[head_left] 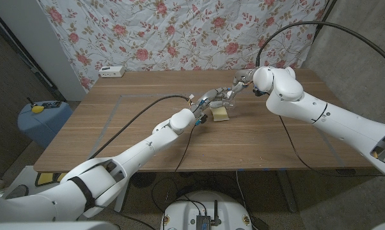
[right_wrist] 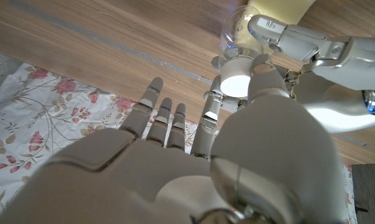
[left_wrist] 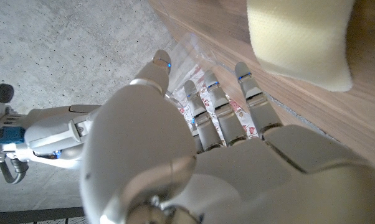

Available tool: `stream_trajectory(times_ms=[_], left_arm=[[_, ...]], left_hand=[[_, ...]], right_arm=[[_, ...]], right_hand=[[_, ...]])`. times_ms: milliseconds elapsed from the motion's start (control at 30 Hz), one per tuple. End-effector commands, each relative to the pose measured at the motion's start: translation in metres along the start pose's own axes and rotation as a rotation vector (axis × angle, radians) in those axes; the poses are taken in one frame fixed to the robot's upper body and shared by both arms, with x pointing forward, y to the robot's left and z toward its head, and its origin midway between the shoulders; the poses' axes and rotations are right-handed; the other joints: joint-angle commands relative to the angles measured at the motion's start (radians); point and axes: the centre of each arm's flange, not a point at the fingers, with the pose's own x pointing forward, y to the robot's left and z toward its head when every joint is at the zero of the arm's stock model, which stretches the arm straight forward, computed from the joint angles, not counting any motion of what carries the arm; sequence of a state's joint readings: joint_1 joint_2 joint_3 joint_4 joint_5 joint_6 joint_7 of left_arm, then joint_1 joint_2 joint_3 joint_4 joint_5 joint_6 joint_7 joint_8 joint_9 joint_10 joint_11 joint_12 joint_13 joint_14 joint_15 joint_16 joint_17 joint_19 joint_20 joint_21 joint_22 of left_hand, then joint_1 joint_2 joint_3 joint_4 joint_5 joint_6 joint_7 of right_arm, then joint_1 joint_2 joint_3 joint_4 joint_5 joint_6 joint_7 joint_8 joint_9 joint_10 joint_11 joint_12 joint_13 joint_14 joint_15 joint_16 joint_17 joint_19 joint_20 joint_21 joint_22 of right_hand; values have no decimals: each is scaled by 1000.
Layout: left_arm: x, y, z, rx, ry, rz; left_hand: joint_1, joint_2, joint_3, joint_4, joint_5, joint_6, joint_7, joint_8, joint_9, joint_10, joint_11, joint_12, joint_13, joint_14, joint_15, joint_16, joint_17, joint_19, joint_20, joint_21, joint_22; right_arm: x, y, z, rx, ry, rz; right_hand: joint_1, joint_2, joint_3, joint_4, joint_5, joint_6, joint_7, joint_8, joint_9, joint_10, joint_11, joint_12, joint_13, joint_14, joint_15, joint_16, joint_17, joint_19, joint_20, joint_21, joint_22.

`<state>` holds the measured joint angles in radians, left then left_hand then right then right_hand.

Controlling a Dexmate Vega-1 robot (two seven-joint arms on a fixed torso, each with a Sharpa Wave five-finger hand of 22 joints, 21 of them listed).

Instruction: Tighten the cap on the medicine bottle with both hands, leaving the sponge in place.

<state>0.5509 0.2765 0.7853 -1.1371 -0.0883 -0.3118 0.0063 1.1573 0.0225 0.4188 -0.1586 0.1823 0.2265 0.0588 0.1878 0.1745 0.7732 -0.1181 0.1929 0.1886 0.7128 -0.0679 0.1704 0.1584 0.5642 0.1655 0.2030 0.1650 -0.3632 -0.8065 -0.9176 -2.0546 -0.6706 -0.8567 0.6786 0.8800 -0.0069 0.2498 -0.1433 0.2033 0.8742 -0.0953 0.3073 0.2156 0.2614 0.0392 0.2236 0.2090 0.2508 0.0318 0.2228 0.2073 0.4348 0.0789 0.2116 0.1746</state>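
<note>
The medicine bottle (head_left: 226, 99) is a small clear bottle held just above the wooden table (head_left: 135, 134) near its middle. My left hand (head_left: 212, 99) grips its clear body (right_wrist: 232, 34) from the left, with a finger (right_wrist: 287, 37) lying across it. My right hand (head_left: 242, 84) comes from the right and is closing around the white cap (right_wrist: 236, 84). The yellow sponge (head_left: 221, 114) lies on the table just in front of the bottle, close under both hands. In the left wrist view the sponge (left_wrist: 299, 40) lies beyond my left hand (left_wrist: 194, 162), whose fingers hide most of the bottle.
A small white box (head_left: 111, 71) sits at the table's back left edge. A black cable (head_left: 141, 112) runs across the table along my left arm. A blue bin (head_left: 42, 121) stands on the floor to the left. A floral cloth (head_left: 180, 32) hangs behind.
</note>
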Motion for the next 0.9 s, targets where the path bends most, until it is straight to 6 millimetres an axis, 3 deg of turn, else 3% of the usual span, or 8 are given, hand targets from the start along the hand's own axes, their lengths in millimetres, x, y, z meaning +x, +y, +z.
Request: stream_trajectory(times_ms=[33,533,900], left_arm=[[0,1,-1,-3,1,1],[0,2,-2,-4,-2,-3],[0,2,-1,-4,-4,-7]], left_hand=[[6,9,11,2,9,4,2,-1,3,10,2,5,4,2,-41,3,3,5,-6,-1,5],[5,11,13,3,9,6,2,-1,3,11,2,5,4,6,-40,4,3,3,-10,-4,5],[3,12,16,5,9,6,1,-1,3,10,1,5,4,11,-38,5,2,3,-12,-6,5]], right_arm=[[3,2,0,-2,21,-20],[5,7,2,-45,65,-27],[4,10,3,-68,87,-59]], right_hand=[[-30,8,-2,12,-4,27,0,10,2,20,-1,7,1,14,-4,10,3,14,-2,5,3],[-126,-17,-38,44,-11,118,4,30,-7,68,-2,11,-2,43,-14,16,4,36,-12,6,3],[-175,-34,-53,49,-1,256,6,72,-11,136,-14,18,-4,95,-50,23,1,82,-36,12,4]])
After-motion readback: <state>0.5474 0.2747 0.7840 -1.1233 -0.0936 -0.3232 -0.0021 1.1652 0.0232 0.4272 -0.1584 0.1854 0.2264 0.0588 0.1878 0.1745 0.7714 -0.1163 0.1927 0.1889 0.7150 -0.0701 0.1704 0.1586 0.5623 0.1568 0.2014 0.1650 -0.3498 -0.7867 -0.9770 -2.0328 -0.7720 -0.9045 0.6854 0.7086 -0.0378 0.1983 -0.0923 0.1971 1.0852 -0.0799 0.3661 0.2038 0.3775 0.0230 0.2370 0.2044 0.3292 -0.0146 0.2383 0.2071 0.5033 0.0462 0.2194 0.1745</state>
